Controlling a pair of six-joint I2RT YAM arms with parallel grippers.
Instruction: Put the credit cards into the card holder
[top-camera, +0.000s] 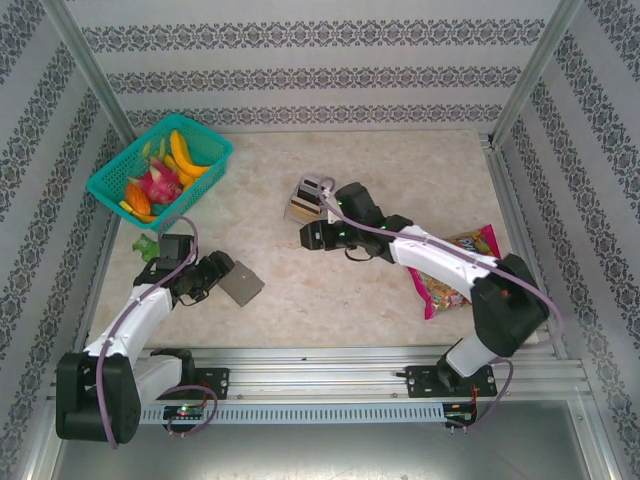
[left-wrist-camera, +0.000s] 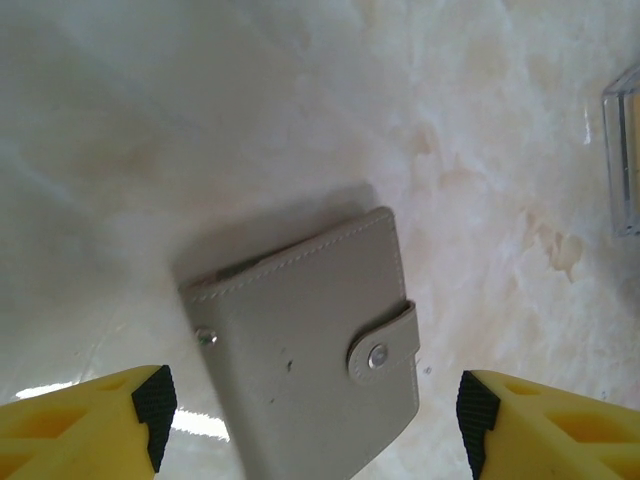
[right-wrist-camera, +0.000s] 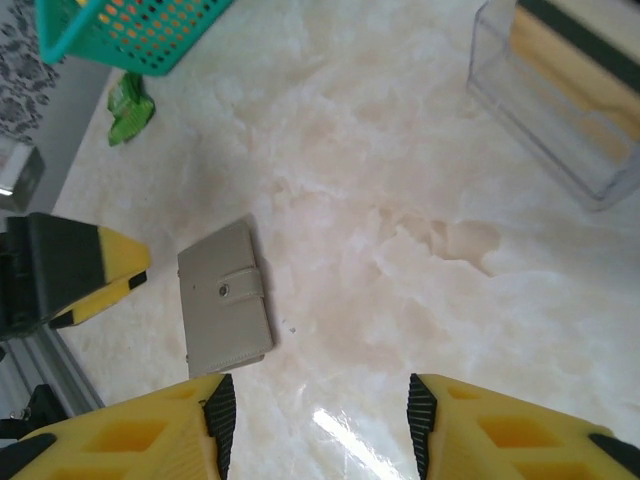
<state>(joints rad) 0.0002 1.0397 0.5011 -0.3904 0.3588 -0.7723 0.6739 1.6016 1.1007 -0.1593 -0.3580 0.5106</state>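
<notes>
From my station I see the card holder (left-wrist-camera: 310, 340) lying flat on the table (top-camera: 330, 300), in front of the left arm. It is closed, with its snap tab (left-wrist-camera: 380, 352) fastened over the edge. The left gripper (left-wrist-camera: 315, 415) hangs just above it with the jaws apart. One yellow finger (left-wrist-camera: 95, 425) stands on each side of the holder, and neither one touches it. The right gripper (right-wrist-camera: 318, 425) is over the middle of the table, also with the jaws apart, and only bare marble-like surface lies between its fingertips. In its wrist view the card holder is to the left, with one finger of the left gripper beside it. The credit cards (right-wrist-camera: 575, 65) are well apart from the holder. They stand in a clear tray (right-wrist-camera: 545, 135) near the centre of the table, close to the right gripper. I can make out a tan face and a dark stripe through the plastic, but I cannot tell how many cards there are, because the tray blurs them. A teal basket (top-camera: 110, 185) with fruit sits at the far left corner, and a small green thing (top-camera: 147, 245) lies on the table near it. A colourful candy bag (top-camera: 450, 275) lies on the right side, partly under the right arm.
</notes>
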